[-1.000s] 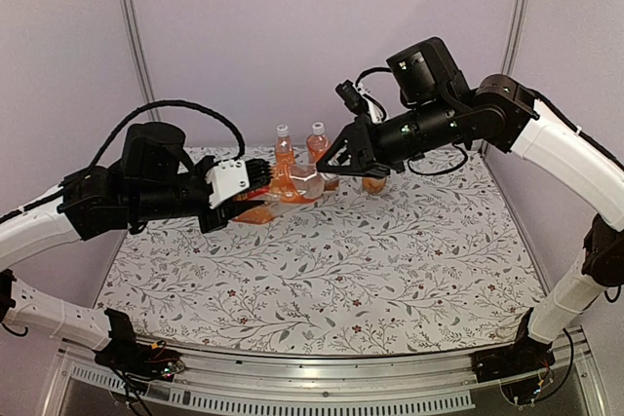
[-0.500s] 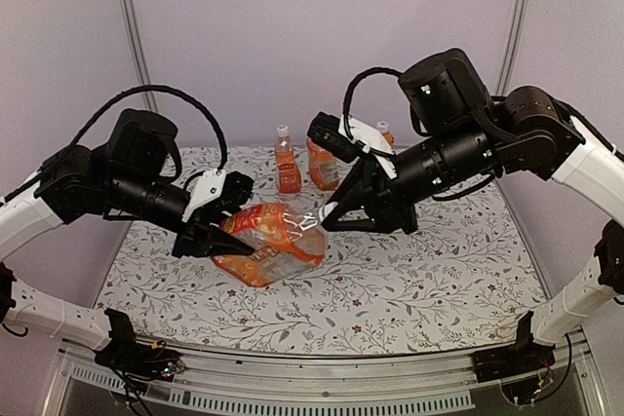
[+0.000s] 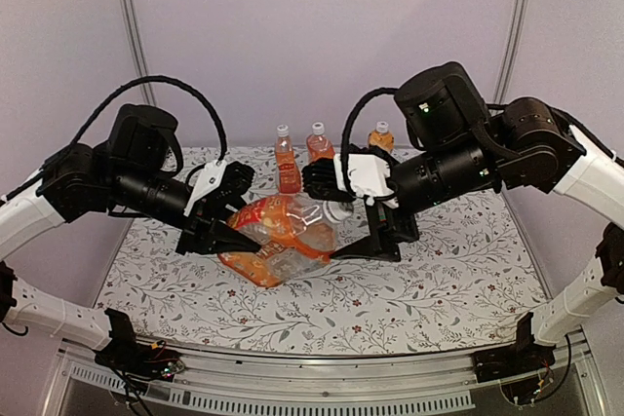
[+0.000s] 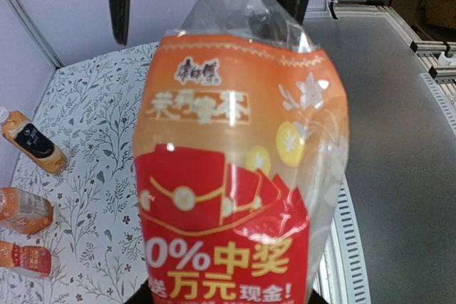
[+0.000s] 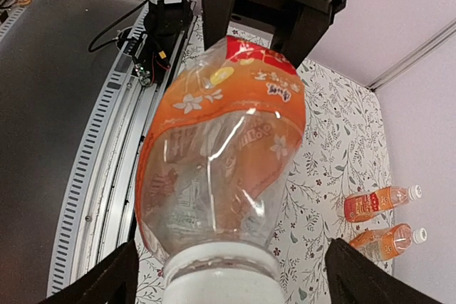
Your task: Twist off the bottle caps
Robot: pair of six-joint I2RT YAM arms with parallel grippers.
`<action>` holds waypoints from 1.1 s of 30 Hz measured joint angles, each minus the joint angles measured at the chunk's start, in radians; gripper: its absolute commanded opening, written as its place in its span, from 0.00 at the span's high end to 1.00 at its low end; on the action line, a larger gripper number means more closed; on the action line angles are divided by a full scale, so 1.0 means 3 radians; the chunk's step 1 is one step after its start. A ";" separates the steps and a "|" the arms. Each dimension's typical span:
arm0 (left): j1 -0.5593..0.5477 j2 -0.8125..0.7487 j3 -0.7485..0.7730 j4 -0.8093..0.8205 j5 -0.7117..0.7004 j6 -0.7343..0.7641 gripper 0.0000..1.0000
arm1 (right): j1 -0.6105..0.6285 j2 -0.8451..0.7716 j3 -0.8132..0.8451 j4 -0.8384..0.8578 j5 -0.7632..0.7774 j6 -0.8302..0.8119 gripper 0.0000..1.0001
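In the right wrist view you see only part of the cap (image 5: 219, 273) on the large bottle (image 5: 221, 140); the lower edge crops it and the right pincer (image 5: 231, 247). In the left wrist view the bottle hides the left pincer (image 3: 234, 213).

On the orange label (image 4: 235, 126) of the big bottle (image 4: 228, 5) I hold, I read the brand 康师傅 in white. Lower, on its red patch, stand "0%中奖" and "万元现金!". The pale line under the brand is too blurred to read.
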 measured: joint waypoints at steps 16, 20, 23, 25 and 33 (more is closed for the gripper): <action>0.0020 -0.0103 -0.0490 0.0839 -0.1260 0.0135 0.92 | -0.0454 -0.0231 -0.0019 0.0431 0.0378 0.2090 0.11; 0.0020 -0.0103 -0.0523 0.0950 -0.1469 0.0240 0.92 | -0.0661 -0.0025 0.0211 0.0312 0.0245 0.2762 0.24; 0.0020 -0.0103 -0.0535 0.0992 -0.1546 0.0290 0.92 | -0.0779 0.0137 0.0278 0.0249 0.0053 0.3143 0.44; 0.0020 -0.0103 -0.0538 0.1011 -0.1573 0.0303 0.92 | -0.0821 0.0253 0.0322 0.0198 -0.0113 0.3337 0.54; 0.0020 -0.0107 -0.0579 0.1036 -0.1631 0.0328 0.92 | -0.0853 0.0381 0.0336 0.0155 -0.0566 0.3555 0.55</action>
